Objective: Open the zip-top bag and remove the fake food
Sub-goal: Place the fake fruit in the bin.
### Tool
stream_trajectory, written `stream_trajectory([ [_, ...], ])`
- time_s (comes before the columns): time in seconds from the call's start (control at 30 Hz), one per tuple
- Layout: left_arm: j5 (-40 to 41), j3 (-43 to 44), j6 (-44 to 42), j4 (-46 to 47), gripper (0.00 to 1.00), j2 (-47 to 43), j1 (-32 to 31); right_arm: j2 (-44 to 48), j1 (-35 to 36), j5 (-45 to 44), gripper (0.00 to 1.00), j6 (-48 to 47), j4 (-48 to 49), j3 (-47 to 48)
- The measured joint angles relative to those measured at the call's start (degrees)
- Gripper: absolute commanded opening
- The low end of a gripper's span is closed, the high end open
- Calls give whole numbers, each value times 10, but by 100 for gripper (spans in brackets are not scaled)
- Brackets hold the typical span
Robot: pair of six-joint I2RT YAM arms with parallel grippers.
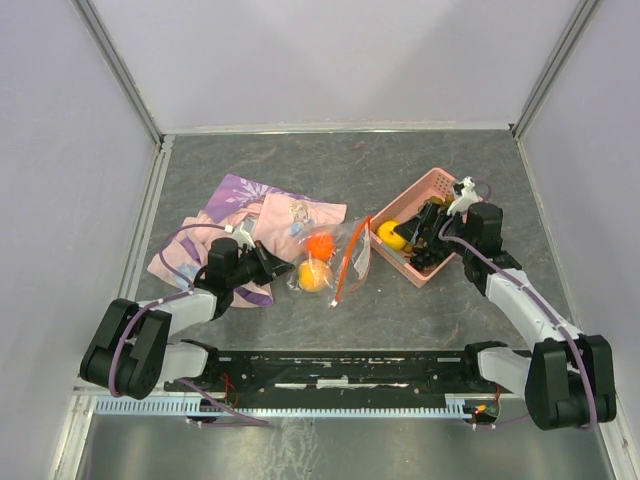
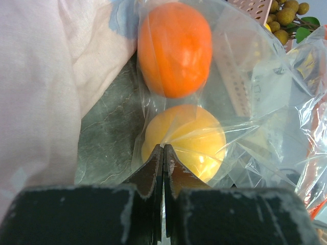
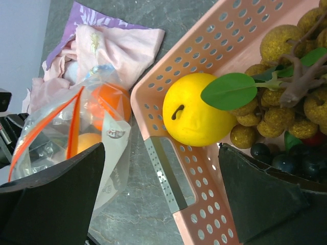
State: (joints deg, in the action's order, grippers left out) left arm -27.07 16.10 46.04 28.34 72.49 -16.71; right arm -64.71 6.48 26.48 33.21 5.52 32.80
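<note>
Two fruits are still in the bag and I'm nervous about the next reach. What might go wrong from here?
The left gripper is shut on just a thin fold of the clear crinkly zip-top bag beside the yellow-orange plastic fruit; a pull might slip the film free. The open right gripper, over the pink perforated basket, may snag the bag's orange-red zip strip or loose film instead of the round orange plastic fruit.

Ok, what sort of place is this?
Probably a robot test enclosure: plain lilac walls around a grey tabletop, two robot arms mounted at its near edge, fake food in a pink basket.
</note>
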Motion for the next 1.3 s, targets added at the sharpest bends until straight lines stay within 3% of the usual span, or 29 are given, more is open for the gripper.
stream_trajectory([
  [0.37,-3,0,0,0,3,0,0,51,0,29,99,-7,6,-1],
  [0.63,-6,0,0,1,3,7,1,75,15,80,99,26,128,-42],
  [0.9,-14,0,0,1,3,10,2,74,84,118,100,25,196,-51],
  [1.3,-17,0,0,3,3,13,2,27,156,170,77,-52,114,4],
])
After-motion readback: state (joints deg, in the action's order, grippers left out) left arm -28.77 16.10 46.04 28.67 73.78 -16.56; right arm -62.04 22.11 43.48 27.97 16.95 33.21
